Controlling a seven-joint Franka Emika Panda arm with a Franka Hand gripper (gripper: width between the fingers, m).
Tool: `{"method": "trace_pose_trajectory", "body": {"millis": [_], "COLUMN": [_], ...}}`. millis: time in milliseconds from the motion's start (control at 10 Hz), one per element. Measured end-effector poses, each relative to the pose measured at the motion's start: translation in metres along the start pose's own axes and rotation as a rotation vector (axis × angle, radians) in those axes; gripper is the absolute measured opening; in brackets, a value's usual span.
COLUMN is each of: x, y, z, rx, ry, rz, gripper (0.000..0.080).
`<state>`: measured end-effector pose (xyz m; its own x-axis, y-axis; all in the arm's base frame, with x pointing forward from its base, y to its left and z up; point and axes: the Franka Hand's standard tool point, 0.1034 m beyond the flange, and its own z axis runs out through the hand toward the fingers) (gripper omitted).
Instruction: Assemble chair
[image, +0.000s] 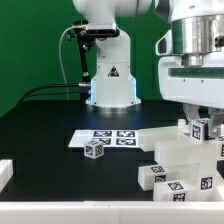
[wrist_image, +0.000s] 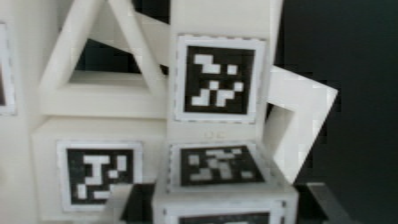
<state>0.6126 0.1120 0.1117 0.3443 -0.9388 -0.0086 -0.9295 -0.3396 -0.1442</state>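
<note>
The chair is a cluster of white blocky parts with black-and-white tags (image: 182, 160) at the exterior view's right front. My gripper (image: 200, 118) is directly above it, its fingers closed on a small white tagged block (image: 200, 129) at the top of the cluster. In the wrist view the block (wrist_image: 221, 165) fills the space between my dark fingers (wrist_image: 322, 200), pressed against a tall white tagged bar (wrist_image: 221, 80) and angled white frame pieces (wrist_image: 80, 70). A loose tagged white cube (image: 95, 150) lies on the black table to the left of the cluster.
The marker board (image: 110, 137) lies flat mid-table in front of the robot base (image: 110, 80). A white piece (image: 5, 172) sits at the exterior view's left edge. A white rail (image: 90, 210) runs along the front edge.
</note>
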Motion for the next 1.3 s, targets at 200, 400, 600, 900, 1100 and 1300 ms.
{"method": "trace_pose_trajectory", "body": {"millis": [200, 400, 600, 900, 1100, 1300], "x": [0.000, 0.005, 0.021, 0.029, 0.029, 0.038], "y": [0.000, 0.001, 0.003, 0.006, 0.006, 0.011], "z": [0.000, -0.001, -0.018, -0.027, -0.027, -0.029], "rx": [0.000, 0.003, 0.029, 0.039, 0.038, 0.042], "ry": [-0.002, -0.003, -0.012, -0.008, -0.008, -0.012], "rz": [0.002, -0.025, -0.071, -0.109, -0.131, -0.160], "gripper": [0.0340, 0.0616, 0.0646, 0.0649, 0.0649, 0.0649]}}
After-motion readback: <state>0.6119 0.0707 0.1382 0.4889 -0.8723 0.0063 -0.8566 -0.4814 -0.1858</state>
